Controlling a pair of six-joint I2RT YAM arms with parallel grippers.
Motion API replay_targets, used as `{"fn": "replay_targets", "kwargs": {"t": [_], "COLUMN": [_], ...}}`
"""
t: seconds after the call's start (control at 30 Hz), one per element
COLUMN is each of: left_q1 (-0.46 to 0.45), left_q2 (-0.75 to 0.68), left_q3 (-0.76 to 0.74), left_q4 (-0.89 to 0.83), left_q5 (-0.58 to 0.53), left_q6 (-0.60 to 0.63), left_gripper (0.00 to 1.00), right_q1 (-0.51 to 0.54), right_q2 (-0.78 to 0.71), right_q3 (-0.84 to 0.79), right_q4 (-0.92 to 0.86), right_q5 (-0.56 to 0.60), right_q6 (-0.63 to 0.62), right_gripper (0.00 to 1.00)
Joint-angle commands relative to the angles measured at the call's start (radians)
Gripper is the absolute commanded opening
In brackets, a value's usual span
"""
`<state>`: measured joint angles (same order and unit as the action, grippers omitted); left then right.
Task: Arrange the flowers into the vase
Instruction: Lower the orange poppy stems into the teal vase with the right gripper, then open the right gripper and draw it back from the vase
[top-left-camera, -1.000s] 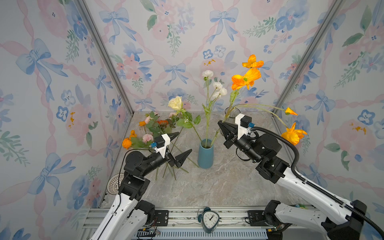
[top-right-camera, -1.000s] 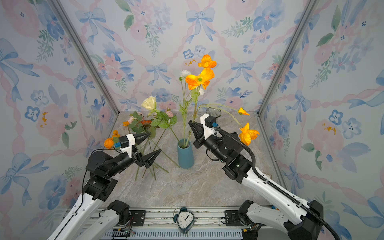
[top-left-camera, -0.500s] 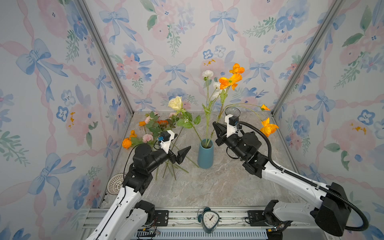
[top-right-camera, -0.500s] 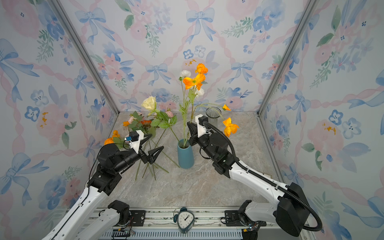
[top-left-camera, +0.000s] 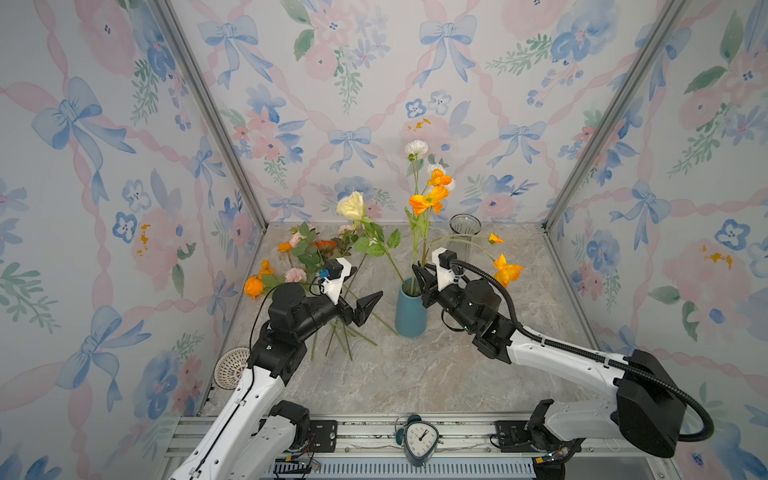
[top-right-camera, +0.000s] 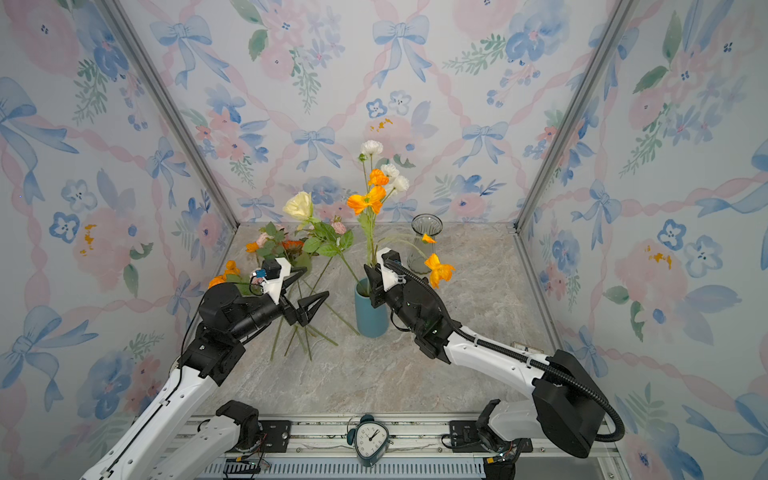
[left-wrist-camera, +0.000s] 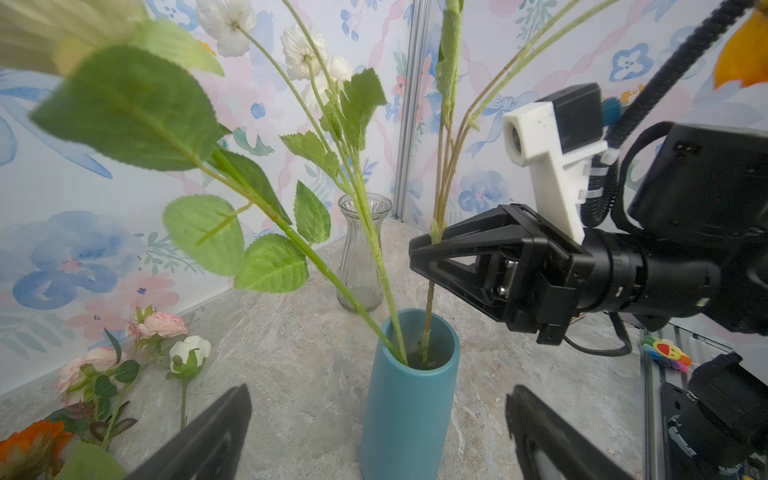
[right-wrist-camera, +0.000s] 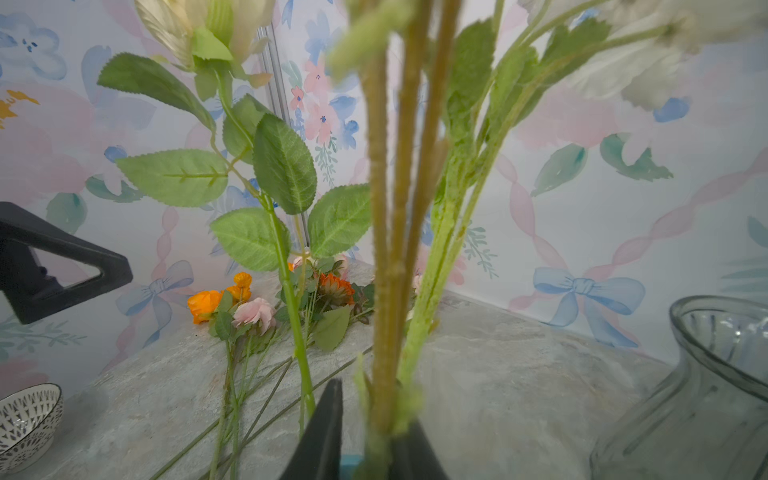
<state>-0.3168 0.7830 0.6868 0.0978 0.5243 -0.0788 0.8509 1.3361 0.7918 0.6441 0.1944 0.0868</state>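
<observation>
A: Step in hand?
B: Insertion. Right fingers (left-wrist-camera: 465, 232) are clamped on the fuzzy poppy stem (left-wrist-camera: 429, 299), whose foot sits inside the matte blue cylinder vase (top-left-camera: 410, 318), mid-bench (top-left-camera: 415, 374). Left fingers (top-left-camera: 368, 305) gape wide, empty.
A: Next?
B: Probably release, then fetch from the loose flowers (top-left-camera: 307, 253) lying left of it.

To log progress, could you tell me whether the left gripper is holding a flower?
No, the left gripper stands open and empty beside the blue vase.

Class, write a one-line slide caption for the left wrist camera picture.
Right gripper pinches a poppy stem standing in the blue vase, with a clear glass vase beyond it.
</observation>
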Motion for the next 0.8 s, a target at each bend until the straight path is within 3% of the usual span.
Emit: {"fn": "replay_targets", "kwargs": {"t": [0.0,0.1,0.2,0.3,0.5,0.63,0.77], "left_q1": [0.01,0.015,0.016,0.023,0.033,0.046,0.086], "left_q2": [-0.004,-0.005,-0.001,0.009,0.017,0.028,0.043], "left_q3": [0.03,0.03,0.028,0.03,0.033,0.033,0.042], "left_q4": [-0.003,-0.004,-0.004,-0.004,-0.004,-0.005,-0.016], "left_q5": [0.031,0.038,0.026,0.019,0.023,-0.017,-0.042], "left_q6": [-0.004,-0.003,-0.007,-0.012,-0.018,-0.027,-0.036], "left_gripper": [0.98,0.98,0.98,0.98,0.98,0.98,0.98], "right_q1": [0.026,0.036,0.047,0.052,0.054,0.038,0.008], "right_q2": [0.0,-0.007,-0.035,-0.074,-0.165,-0.209,-0.237], "right_q3": [-0.021,-0.043,-0.063,-0.082,-0.099,-0.074,-0.029], "right_q4": [0.06,0.056,0.038,0.006,-0.125,-0.261,-0.428], "right_q5": [0.029,0.045,0.065,0.08,0.102,0.045,-0.044], "right_q6": [-0.007,-0.006,0.001,0.001,-0.017,-0.042,-0.038], "right_gripper": [0.32,0.35,0.47,0.53,0.79,0.93,0.98]}}
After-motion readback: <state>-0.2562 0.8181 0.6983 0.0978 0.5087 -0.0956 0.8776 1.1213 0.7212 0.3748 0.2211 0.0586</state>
